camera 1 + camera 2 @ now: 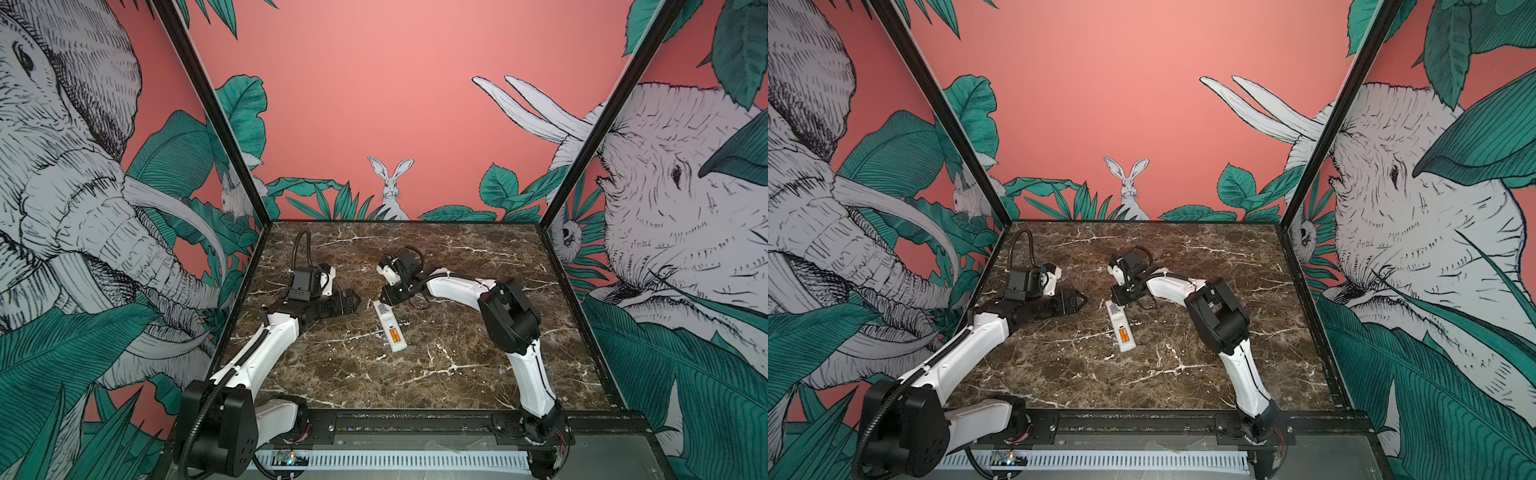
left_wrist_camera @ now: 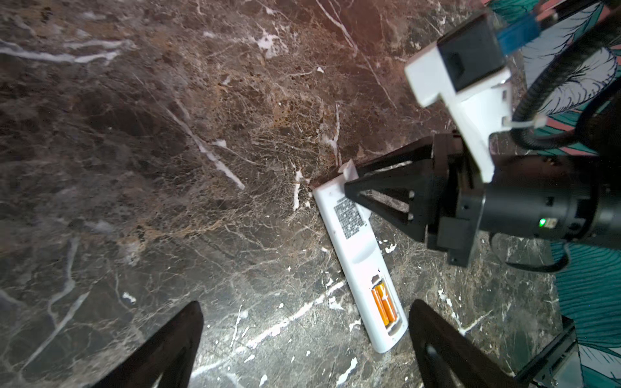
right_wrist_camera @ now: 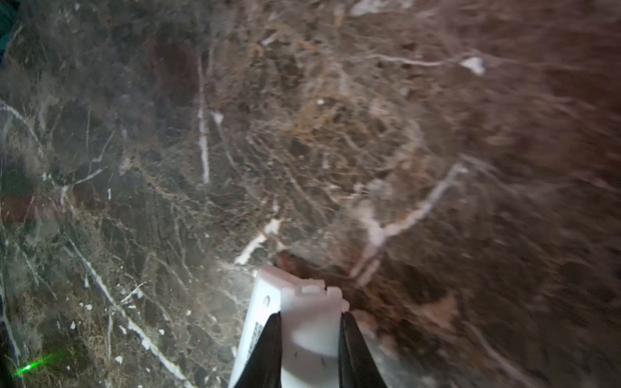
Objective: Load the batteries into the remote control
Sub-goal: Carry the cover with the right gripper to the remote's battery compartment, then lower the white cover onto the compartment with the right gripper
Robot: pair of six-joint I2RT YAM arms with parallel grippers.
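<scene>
Right claw (image 3: 311, 314) tight on white cover (image 3: 309, 339)

We record the bench (image 1: 457, 365) as dark brown marble, veined in white and tan. The remote control (image 2: 359, 258) is white, with a grey speckled printed patch near one end. The batteries (image 2: 384, 304) are orange, with a small pale marking. The left pincer (image 2: 306, 304) and right pincer (image 3: 311, 315) are black; the plastic piece (image 3: 311, 336) in the right one is white. The left arm (image 1: 266, 349) and right arm (image 1: 453, 286) show white shells and black joints. The walls (image 1: 374, 104) are salmon pink, patterned with teal-green leaves (image 1: 245, 108), grey-white elephants (image 1: 62, 166) and a rabbit (image 1: 390, 187) drawn in black line.
</scene>
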